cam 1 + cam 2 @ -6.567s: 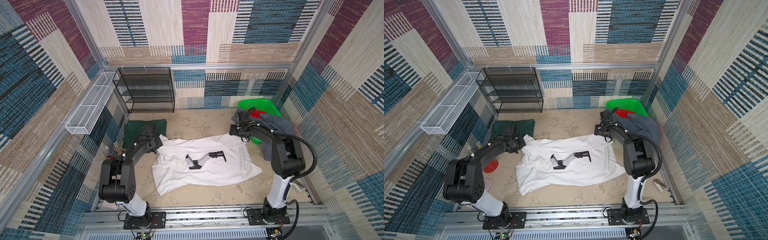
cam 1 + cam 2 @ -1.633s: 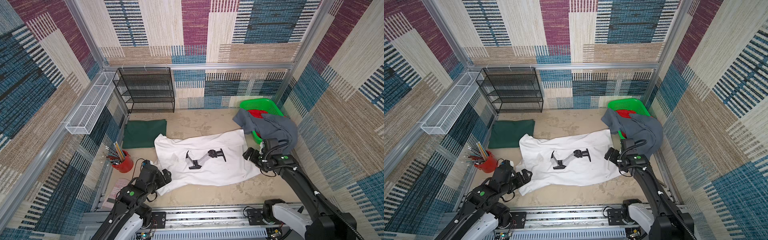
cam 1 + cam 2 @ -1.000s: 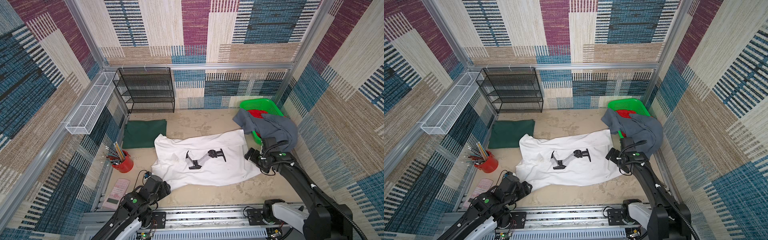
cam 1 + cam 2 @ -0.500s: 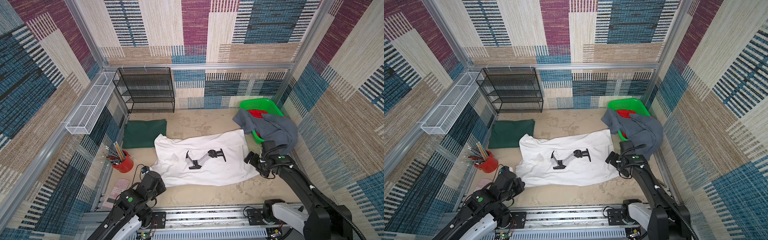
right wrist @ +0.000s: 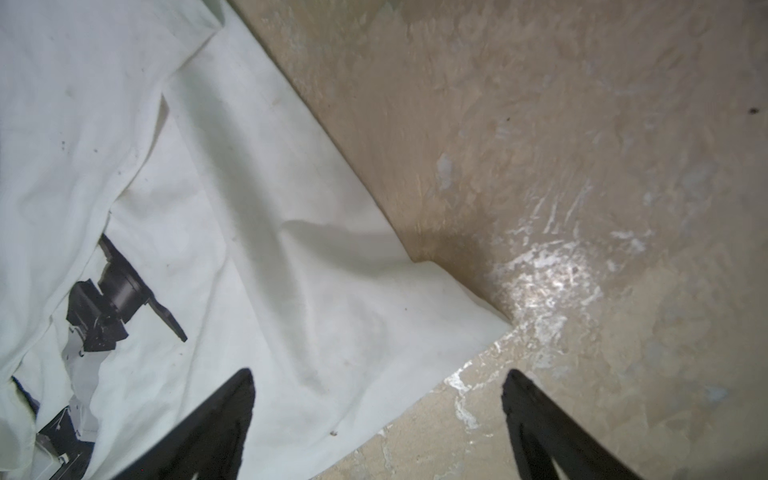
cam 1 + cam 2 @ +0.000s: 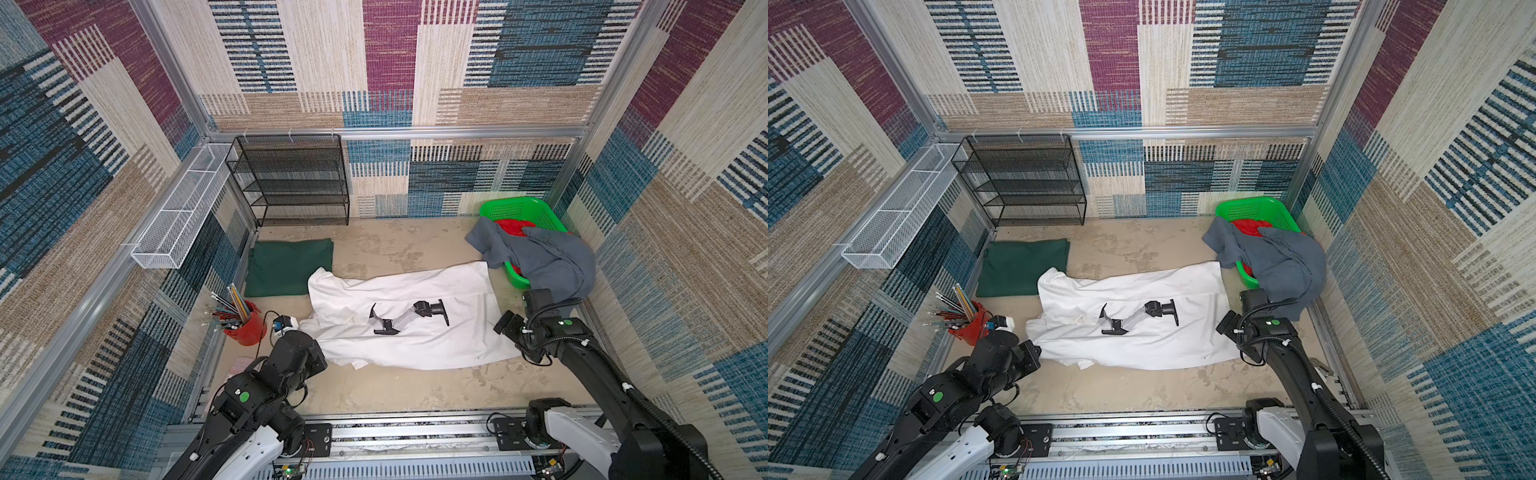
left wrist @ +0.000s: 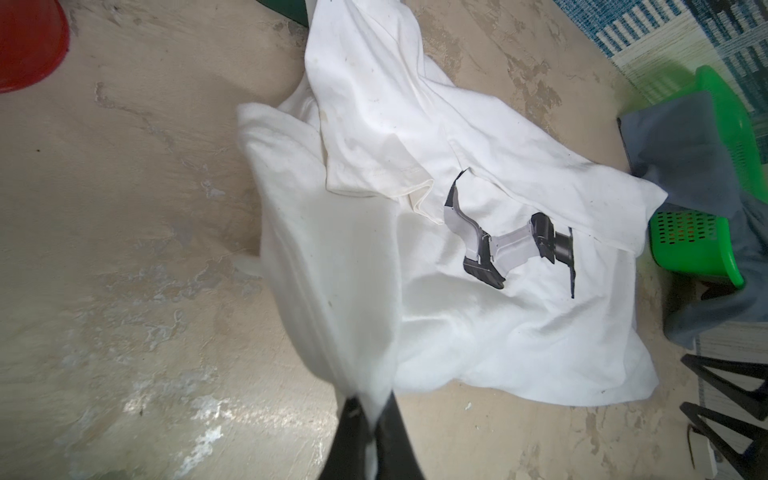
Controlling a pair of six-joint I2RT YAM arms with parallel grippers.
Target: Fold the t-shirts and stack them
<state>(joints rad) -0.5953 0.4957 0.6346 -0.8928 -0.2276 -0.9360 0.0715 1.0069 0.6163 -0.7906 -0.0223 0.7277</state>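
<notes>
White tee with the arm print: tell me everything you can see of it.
The white t-shirt looks like soft cotton, lightly soiled, with a black-and-grey robot-arm print facing up. It lies spread but rumpled on the beige table, one sleeve folded over. The left gripper is shut on its near left edge, holding it raised; the right gripper hovers open over the near right corner.
</notes>
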